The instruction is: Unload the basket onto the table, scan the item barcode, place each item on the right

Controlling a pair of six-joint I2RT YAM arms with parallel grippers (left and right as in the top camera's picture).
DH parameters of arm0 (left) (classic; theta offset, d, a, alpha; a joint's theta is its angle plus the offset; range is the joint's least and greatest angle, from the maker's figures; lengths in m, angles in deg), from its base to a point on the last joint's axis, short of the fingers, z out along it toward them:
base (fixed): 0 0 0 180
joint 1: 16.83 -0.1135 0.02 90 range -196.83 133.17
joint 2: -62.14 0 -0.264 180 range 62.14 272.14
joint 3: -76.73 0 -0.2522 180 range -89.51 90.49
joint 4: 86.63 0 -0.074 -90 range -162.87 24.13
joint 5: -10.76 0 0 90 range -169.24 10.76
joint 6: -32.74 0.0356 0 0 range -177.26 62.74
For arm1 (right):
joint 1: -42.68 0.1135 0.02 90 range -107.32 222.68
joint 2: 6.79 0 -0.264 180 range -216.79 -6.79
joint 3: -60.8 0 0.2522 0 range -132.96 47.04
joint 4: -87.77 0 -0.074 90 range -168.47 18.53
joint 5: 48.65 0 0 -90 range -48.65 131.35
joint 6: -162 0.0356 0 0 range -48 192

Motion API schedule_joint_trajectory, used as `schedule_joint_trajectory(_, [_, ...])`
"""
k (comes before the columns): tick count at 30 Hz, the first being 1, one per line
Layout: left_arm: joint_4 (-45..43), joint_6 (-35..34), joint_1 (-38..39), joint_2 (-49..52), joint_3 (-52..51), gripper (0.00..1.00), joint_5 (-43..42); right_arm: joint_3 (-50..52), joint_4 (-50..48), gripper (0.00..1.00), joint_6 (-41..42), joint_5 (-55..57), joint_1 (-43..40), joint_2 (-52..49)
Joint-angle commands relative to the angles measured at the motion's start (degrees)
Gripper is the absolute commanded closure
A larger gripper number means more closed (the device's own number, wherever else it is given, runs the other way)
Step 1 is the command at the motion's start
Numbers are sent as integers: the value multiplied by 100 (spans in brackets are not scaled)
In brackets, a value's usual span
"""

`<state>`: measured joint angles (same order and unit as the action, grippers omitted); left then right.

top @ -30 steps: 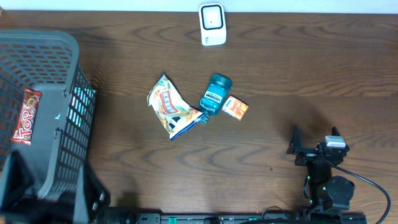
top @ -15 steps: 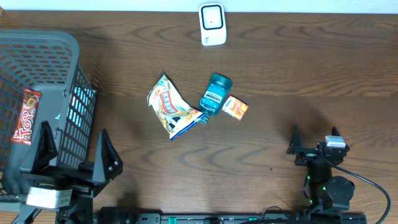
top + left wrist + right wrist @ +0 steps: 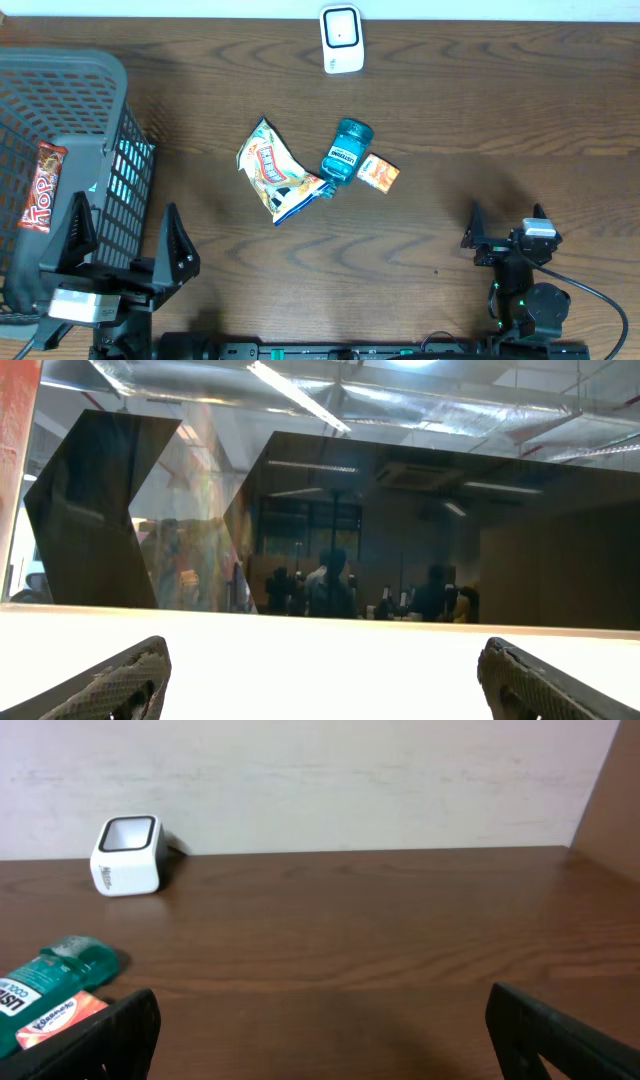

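The brown desk (image 3: 450, 120) holds a blue bottle (image 3: 346, 152) near the white scanner (image 3: 341, 40), far from the spread-apart left fingers (image 3: 177, 250) and right fingers (image 3: 473, 225); its barcode is too small to see.

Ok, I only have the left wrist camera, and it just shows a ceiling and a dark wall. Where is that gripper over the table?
Observer: The left gripper is at the near left of the table, jaws open and empty, by the near corner of a grey basket.
Operator: Anything in the basket?
Observer: One red snack bar lies inside.
Operator: And what's out on the table?
Observer: A snack bag, a teal bottle and a small orange box lie close together mid-table. The white scanner stands at the far edge.
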<state>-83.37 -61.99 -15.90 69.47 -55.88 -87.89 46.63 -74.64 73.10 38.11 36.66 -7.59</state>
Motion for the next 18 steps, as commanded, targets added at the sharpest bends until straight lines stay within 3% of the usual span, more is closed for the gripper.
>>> schedule_joint_trajectory(1, [-59,-59,39,-33,33,2,31,9,20,1,76,-33,44,2])
schedule_joint_trajectory(8, [-76,-326,326,-33,35,2,37,9,20,1,76,-31,44,2])
schedule_joint_trajectory(15, [-769,-74,337,94,127,2,721,9,20,1,76,-33,44,2])
schedule_joint_trajectory(18, [-765,258,391,726,603,2,721,9,20,1,79,-31,44,2])
